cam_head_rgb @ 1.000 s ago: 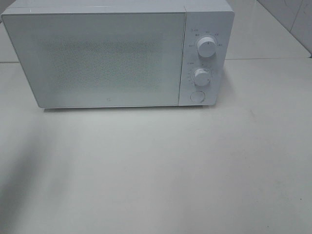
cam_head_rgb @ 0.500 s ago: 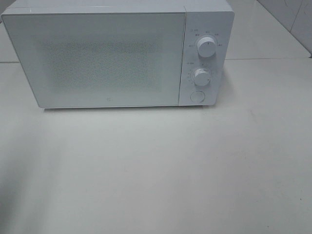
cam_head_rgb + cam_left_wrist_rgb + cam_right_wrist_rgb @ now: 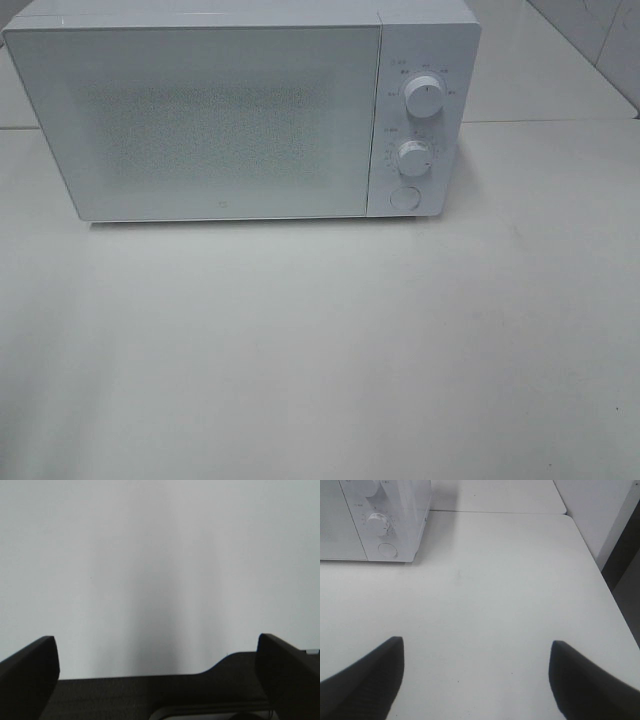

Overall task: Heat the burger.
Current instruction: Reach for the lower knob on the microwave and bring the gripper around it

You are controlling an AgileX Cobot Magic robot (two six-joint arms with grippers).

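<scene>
On the white table (image 3: 320, 350) stands the microwave (image 3: 240, 110), door (image 3: 200, 120) shut; the burger shows in no view, so I cannot tell whether it sits behind that frosted door. Both my left gripper (image 3: 155, 647) and right gripper (image 3: 476, 645) hang open and empty. Likely next: press the round button (image 3: 404, 197) below the 2 knobs (image 3: 424, 97) squarely with 1 fingertip, keeping clear of the door's swing.
</scene>
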